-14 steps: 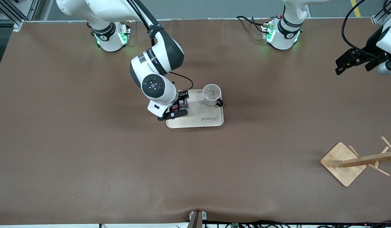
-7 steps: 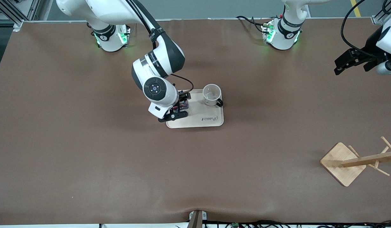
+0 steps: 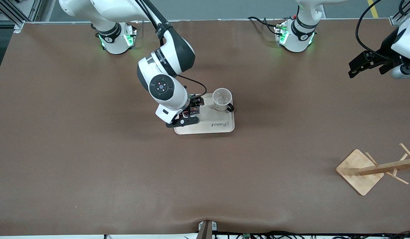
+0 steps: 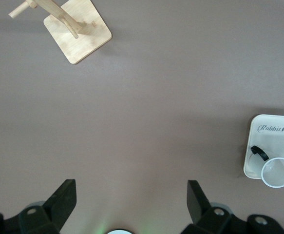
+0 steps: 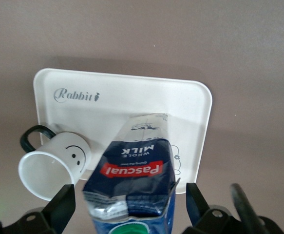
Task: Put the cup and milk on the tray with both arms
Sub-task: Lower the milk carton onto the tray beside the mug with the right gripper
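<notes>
1. Tray [image 3: 221, 127]: cream, lettered "Rabbit", mid-table.
2. Cup [image 3: 222, 99]: upright on the tray, at the corner farthest from the front camera toward the left arm's end.
3. Milk [image 5: 132, 185]: standing on the tray beside the cup.
4. Right gripper [image 5: 127, 207]: over the tray, jaws apart either side of the milk.
5. Left gripper [image 3: 364, 64]: waits, jaws apart, over the table's left-arm end.
6. Wooden rack [image 3: 371, 170].

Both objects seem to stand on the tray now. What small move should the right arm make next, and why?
Probably lift the right pincer straight up. The dark-blue milk carton stands on the cream rectangular tray beside the white smiley mug, and the jaws are open at its sides, so a sideways pull might tip it. The left pincer waits open over bare table.
</notes>
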